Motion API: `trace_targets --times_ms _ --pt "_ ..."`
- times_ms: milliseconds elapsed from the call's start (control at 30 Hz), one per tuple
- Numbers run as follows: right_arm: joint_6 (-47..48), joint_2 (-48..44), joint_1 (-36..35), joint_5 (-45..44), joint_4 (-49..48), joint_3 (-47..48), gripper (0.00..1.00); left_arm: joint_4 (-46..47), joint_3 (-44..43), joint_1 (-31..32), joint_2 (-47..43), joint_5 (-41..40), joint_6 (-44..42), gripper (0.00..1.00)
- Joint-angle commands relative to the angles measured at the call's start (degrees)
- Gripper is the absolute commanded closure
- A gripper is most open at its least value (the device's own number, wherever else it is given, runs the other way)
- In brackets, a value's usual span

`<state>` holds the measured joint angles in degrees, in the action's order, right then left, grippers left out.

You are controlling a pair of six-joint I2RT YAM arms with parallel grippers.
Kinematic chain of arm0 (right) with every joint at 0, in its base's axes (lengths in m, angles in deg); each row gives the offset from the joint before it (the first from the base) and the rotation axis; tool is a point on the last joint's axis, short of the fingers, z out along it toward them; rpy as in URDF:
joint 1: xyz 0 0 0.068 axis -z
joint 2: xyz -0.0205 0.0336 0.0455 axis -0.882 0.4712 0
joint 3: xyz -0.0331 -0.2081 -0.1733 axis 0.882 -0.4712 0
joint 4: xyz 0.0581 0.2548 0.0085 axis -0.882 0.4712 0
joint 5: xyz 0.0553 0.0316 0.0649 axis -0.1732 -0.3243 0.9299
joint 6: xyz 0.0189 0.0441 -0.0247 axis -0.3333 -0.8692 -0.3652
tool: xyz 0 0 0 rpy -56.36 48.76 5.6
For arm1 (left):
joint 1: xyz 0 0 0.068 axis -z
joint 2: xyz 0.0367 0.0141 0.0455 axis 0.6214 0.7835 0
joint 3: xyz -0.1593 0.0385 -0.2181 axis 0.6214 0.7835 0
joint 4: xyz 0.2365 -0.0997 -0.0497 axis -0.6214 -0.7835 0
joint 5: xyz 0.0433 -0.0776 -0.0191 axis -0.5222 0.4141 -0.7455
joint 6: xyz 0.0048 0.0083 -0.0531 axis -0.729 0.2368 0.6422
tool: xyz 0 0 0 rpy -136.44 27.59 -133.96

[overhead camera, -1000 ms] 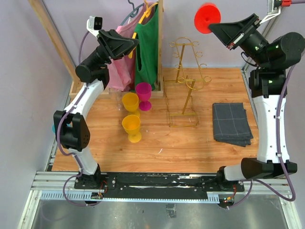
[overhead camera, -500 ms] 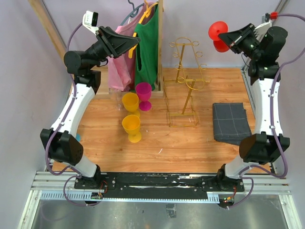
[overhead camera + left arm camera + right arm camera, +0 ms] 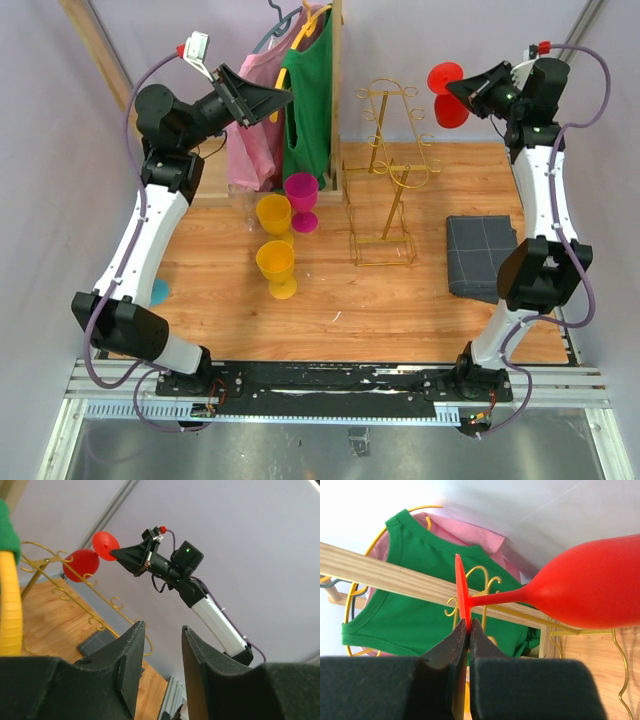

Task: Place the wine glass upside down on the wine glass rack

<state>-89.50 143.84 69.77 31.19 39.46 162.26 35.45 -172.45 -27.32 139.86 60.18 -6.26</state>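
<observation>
Wine glass [image 3: 452, 112] — foot clamped in right claw [image 3: 468, 625] — has swung nearer the wine glass rack [image 3: 395, 205]; left claw [image 3: 162, 626] apart.

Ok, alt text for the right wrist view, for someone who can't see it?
The right pincer is shut on the foot of a red wine glass held sideways, bowl to the right; a green shirt hangs behind.

So the wine glass rack [image 3: 378, 140] is parked mid desk [image 3: 330, 300], goblets [image 3: 275, 215] grouped left of it, cloth [image 3: 485, 258] laid right, clothes rack [image 3: 300, 90] stood behind-left.
</observation>
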Motion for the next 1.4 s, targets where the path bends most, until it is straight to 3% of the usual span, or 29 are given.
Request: trace_targets --times_ms 0,533,1367 --pt "-2.99 2.51 -1.11 0.65 -3.26 3.19 0.99 -11.18 -3.44 -0.02 -1.98 -2.84 -9.49 0.6" --pt "-3.93 12.22 -5.71 2.34 -2.95 10.9 0.99 -12.25 0.38 -0.02 -4.36 -2.91 -11.52 0.6" --pt "-5.64 10.1 -7.62 5.32 -5.31 6.9 0.99 -11.83 2.08 -0.02 -4.08 -2.88 -11.66 0.6"
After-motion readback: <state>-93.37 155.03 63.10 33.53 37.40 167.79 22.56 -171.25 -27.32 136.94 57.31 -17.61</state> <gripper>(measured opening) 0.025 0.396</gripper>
